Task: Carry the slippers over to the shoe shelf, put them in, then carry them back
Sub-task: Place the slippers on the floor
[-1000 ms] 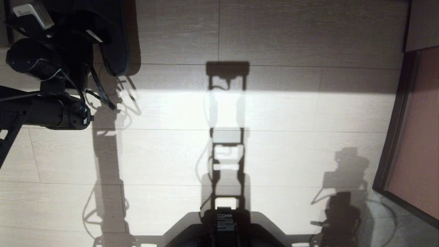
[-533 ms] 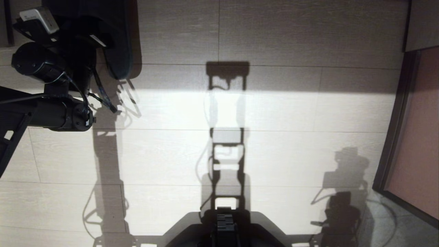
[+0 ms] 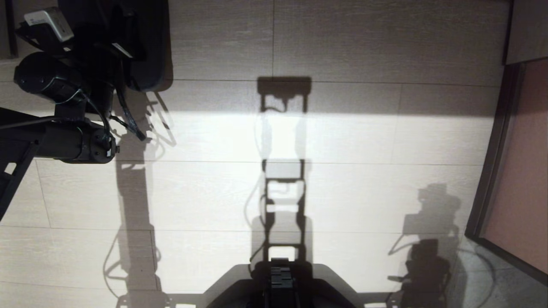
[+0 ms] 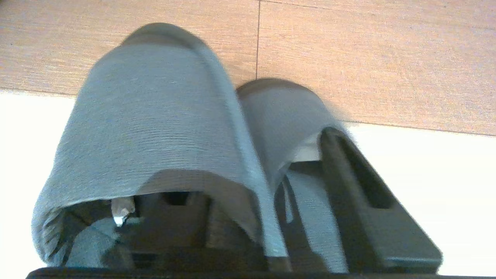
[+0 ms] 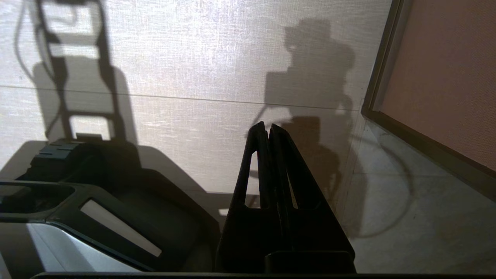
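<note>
Wood-grain floor (image 3: 342, 42): pale plank flooring fills the head view, part in shadow, part in a bright band of light; the shoe shelf is not in any view, so whether the slippers have been in it cannot be read from the pictures.
Task progress: the slippers are on or just above the bare floor, well away from any furniture opening; judged from this, the moment is a set-down on open floor, either the return leg closing or a stop on the way; which one cannot be told.
Work left: judged only, the gripper needs to clear the slippers and the arm to draw off; if the shelf step is not done, all of it is left.
Slippers (image 4: 155, 116): two dark fabric slippers side by side, toes pointing away from the wrist camera, uppers arched; in the head view they show as a dark mass at the upper left (image 3: 147, 42), partly hidden by the arm.
Left gripper (image 4: 240, 217): directly behind the heel ends of the slippers; one finger (image 4: 360, 193) appears to sit inside the opening of one slipper, the other appears to sit inside the opening of the other slipper; the fingers stand parted, with the adjoining slipper walls between them; a firm grip cannot be confirmed.
Right gripper (image 5: 268, 131): parked low beside the robot base (image 5: 97, 182); fingertips pressed together, holding nothing.
</note>
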